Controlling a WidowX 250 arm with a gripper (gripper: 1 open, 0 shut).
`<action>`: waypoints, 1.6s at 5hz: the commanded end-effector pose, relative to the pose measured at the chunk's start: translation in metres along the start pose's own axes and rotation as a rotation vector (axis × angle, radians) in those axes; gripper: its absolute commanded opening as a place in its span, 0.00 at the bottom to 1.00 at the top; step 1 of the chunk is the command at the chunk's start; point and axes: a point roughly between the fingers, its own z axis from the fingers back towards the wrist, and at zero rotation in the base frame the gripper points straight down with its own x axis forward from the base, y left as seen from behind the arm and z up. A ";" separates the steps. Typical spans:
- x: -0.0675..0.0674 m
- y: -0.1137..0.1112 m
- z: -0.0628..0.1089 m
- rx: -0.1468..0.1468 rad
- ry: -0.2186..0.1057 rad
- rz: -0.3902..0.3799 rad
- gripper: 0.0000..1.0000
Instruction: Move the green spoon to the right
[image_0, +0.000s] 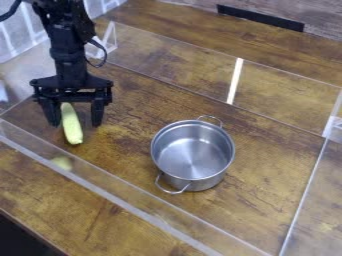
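The green spoon lies on the wooden table at the left, its thick yellow-green handle showing; its bowl is hidden behind the gripper. My gripper points straight down over it and stands open, one black finger left of the handle and the other to its right. Nothing is gripped; the spoon rests on the table between the fingers.
A round steel pot with side handles stands right of the spoon, near the middle. Clear plastic walls fence the work area. A small yellow-green reflection shows on the front wall below the spoon.
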 end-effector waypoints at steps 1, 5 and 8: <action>0.019 0.006 0.015 -0.010 -0.045 0.072 1.00; 0.015 0.018 0.009 -0.006 -0.022 0.181 1.00; 0.012 0.000 0.025 0.000 -0.039 0.070 0.00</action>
